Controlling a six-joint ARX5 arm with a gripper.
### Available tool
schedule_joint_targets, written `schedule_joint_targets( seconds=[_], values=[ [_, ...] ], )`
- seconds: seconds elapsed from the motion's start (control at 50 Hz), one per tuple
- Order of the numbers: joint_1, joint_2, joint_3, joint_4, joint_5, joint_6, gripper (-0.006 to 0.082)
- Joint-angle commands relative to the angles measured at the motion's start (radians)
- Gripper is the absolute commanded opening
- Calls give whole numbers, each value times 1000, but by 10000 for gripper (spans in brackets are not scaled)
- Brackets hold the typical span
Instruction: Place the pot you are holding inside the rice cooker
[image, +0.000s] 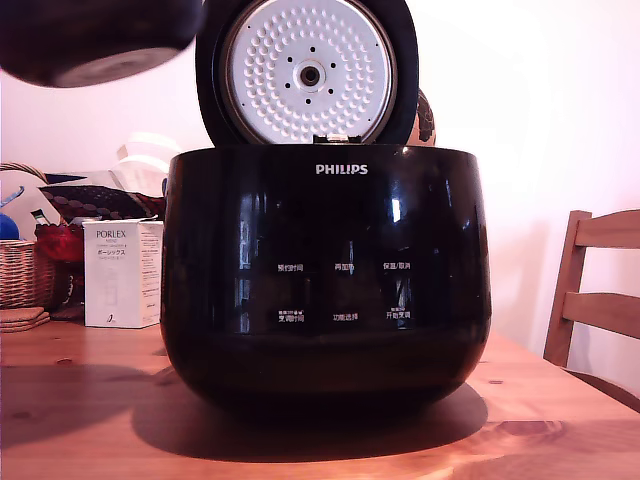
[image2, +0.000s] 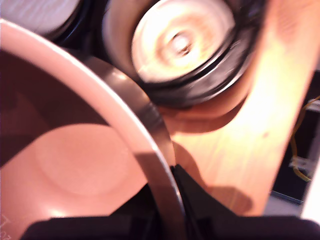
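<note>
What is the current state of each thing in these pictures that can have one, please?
Pot: held in the air, up at the exterior view's left, not in the cooker.
Rice cooker: upright on the table, no pot in it yet.
Lid: open, swung up, silver plate facing the camera.
Gripper: shut on the pot's rim.
White box: upright, closed.

Glossy black rice cooker (image: 330, 290), dimpled silver lid plate (image: 308, 72), wooden table (image: 80, 400)

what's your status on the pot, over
Gripper shut on pot rim. Pot airborne at the exterior view's upper left, beside the open rice cooker. Lid up, nothing visible blocking the opening.
</note>
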Motion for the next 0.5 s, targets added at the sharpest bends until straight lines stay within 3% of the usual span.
schedule_joint_targets(
  seconds=[0.0,0.48],
  values=[
    [-27,14,34,48,6,0,-24],
    [-166,125,34,163,37,-25,-24]
  ],
)
